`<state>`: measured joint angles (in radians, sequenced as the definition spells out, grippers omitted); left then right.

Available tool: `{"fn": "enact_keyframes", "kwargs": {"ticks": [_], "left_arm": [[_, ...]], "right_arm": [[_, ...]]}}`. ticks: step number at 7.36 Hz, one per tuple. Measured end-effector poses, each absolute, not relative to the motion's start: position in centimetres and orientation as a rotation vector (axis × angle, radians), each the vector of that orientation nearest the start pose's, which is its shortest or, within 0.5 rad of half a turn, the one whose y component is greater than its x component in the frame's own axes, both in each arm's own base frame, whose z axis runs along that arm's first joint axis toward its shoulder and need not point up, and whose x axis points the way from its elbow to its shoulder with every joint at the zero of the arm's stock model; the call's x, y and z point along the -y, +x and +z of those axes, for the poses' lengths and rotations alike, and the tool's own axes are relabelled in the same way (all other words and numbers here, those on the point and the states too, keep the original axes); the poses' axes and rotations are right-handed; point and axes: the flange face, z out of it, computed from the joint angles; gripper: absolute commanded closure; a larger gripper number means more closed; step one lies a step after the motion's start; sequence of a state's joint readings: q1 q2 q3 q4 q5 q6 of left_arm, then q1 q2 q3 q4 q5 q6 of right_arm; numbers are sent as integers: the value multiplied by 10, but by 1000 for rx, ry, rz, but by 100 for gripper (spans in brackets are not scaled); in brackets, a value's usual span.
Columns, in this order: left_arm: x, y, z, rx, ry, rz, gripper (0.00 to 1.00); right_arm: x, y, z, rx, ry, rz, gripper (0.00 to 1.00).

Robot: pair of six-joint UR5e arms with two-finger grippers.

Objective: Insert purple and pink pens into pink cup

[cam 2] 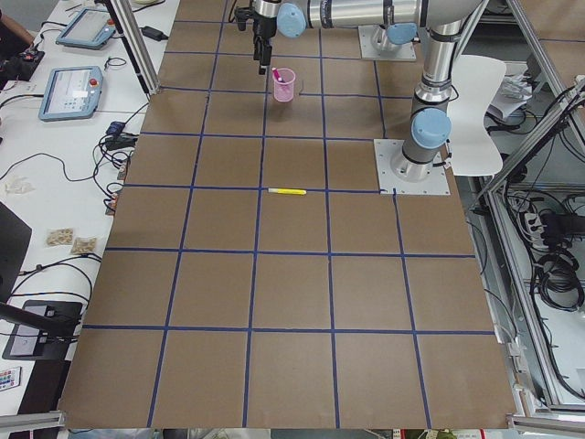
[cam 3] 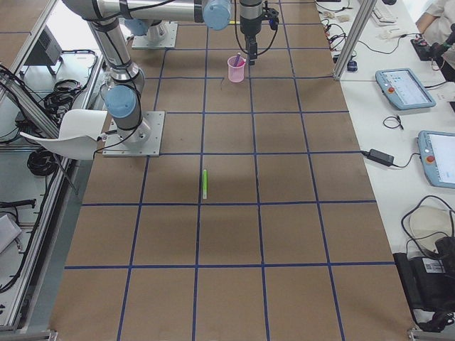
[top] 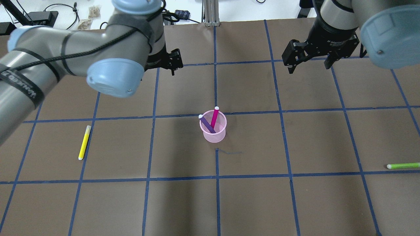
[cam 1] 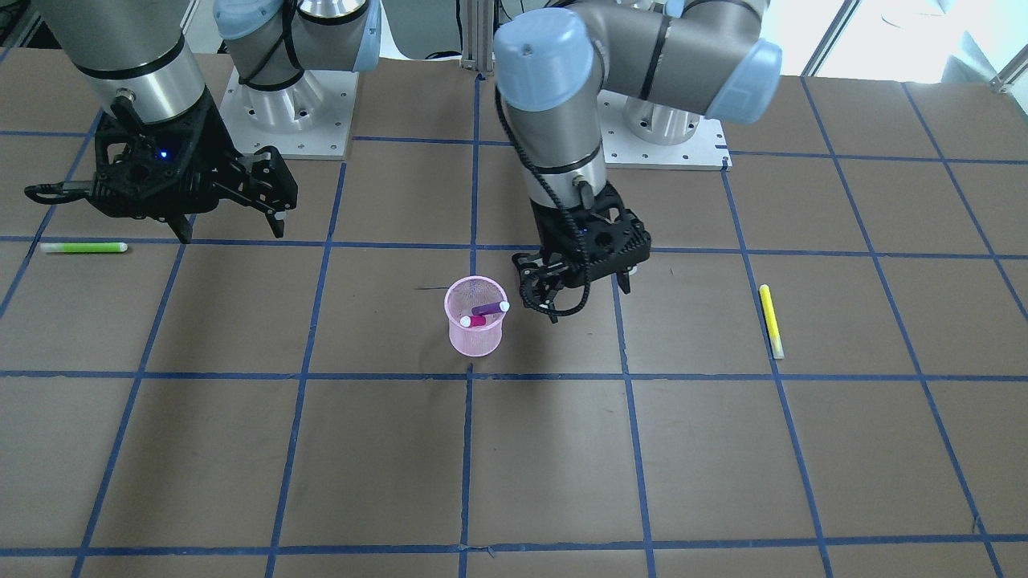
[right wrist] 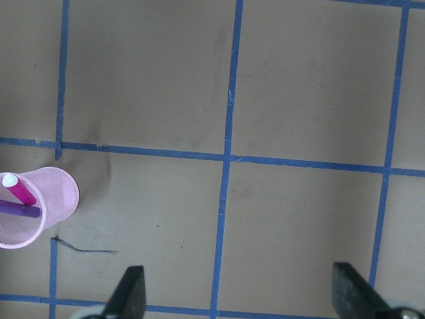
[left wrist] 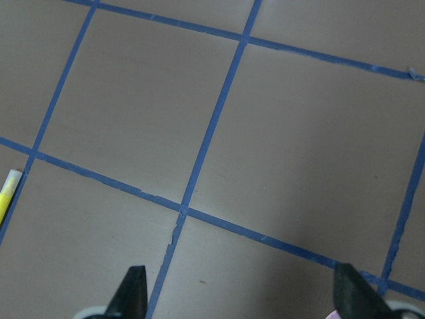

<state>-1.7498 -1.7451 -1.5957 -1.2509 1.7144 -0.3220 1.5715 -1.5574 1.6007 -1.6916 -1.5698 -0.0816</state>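
The pink mesh cup stands upright near the table's middle, and it also shows in the overhead view. The purple pen and the pink pen both stand slanted inside it, white caps up. My left gripper is open and empty, beside the cup and above the table. My right gripper is open and empty, well away from the cup. The right wrist view shows the cup with both pens at its left edge.
A yellow pen lies on the table on my left side. A green pen lies on my right side well in from the table's edge. Blue tape lines grid the brown tabletop. The arm bases stand at the robot's side of the table.
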Motion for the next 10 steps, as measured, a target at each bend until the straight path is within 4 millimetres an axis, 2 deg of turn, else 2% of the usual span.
{"fn": "enact_keyframes", "kwargs": {"ticks": [1, 2, 3, 4, 5, 8, 10], "left_arm": [[545, -183, 427, -3053, -148, -144, 0], [548, -150, 435, -3068, -138, -100, 0], [547, -124, 439, -3071, -156, -69, 0], [542, -108, 444, -3074, -143, -38, 0], [532, -101, 451, -3077, -87, -2, 0], [496, -104, 474, -3110, 31, 71, 0], [488, -106, 477, -3122, 93, 88, 0]], "right_arm": [[504, 134, 479, -3138, -109, -121, 0], [504, 135, 480, -3138, -75, -121, 0], [504, 135, 480, -3137, -42, -122, 0], [504, 135, 480, -3137, -26, -124, 0], [504, 135, 480, -3138, -20, -127, 0], [504, 135, 480, -3137, -18, -125, 0], [504, 135, 480, -3137, -17, -124, 0]]}}
